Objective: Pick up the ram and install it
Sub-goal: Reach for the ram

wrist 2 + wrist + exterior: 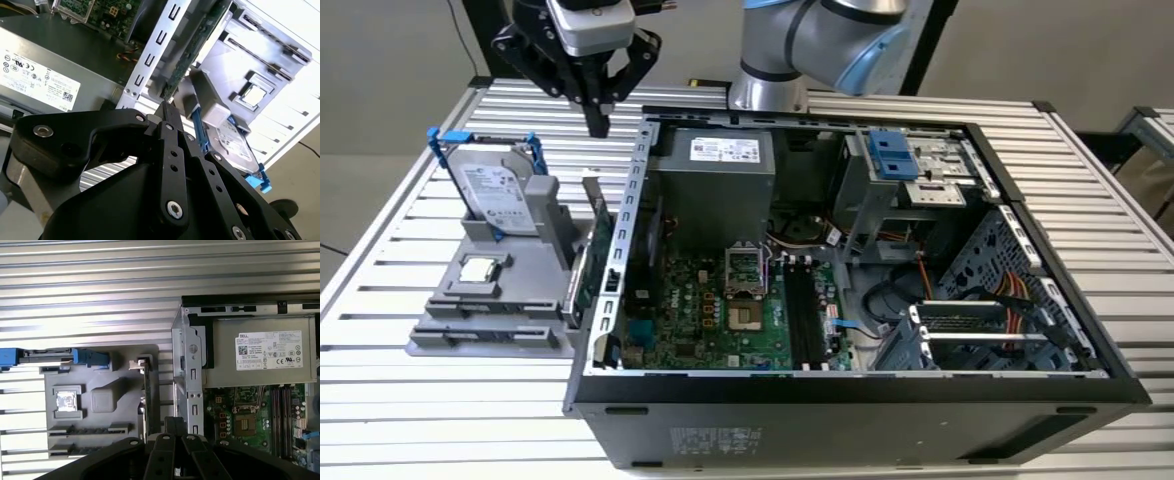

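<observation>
My gripper (596, 125) hangs shut with nothing in it, above the slatted table just behind the grey holder (520, 270) and beside the case's rear corner. Both wrist views show its black fingers pressed together (165, 106) (175, 421). In the first wrist view, thin dark strips (90, 430) lie edge-on in the holder's narrow slots; I cannot tell whether one is the ram. The motherboard's long black slots (807, 315) (282, 405) lie inside the open case.
The holder also carries an upright hard drive (500, 195), a square silver chip (479, 268) and a green card (587, 270) standing against the case wall (640, 200). A power supply (714, 170) and drive cage (907, 160) fill the case's back.
</observation>
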You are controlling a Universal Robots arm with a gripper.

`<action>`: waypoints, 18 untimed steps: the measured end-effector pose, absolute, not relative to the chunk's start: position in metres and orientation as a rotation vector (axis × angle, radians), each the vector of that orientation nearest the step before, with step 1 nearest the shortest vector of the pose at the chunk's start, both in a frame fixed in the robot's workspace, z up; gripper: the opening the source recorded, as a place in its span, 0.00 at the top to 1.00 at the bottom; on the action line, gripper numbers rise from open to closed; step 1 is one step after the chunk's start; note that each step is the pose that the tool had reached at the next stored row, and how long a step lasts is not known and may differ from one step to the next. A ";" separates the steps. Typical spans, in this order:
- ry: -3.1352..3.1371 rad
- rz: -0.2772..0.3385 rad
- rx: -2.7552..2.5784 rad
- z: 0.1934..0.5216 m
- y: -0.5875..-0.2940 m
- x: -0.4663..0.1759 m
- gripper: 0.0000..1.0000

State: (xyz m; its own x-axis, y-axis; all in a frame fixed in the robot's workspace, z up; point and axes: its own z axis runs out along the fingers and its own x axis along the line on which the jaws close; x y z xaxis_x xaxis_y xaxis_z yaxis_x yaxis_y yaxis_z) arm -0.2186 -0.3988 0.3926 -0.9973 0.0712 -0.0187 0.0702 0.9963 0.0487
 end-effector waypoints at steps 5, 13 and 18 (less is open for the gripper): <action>3.118 0.075 0.110 0.393 -0.399 -0.222 1.00; 3.118 0.075 0.110 0.393 -0.399 -0.228 1.00; 3.118 0.075 0.110 0.393 -0.399 -0.231 1.00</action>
State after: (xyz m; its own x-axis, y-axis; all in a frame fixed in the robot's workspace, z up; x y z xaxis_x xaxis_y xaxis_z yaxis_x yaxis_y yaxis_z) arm -0.2315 -0.3988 0.3926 -0.9973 0.0712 -0.0187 0.0702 0.9963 0.0487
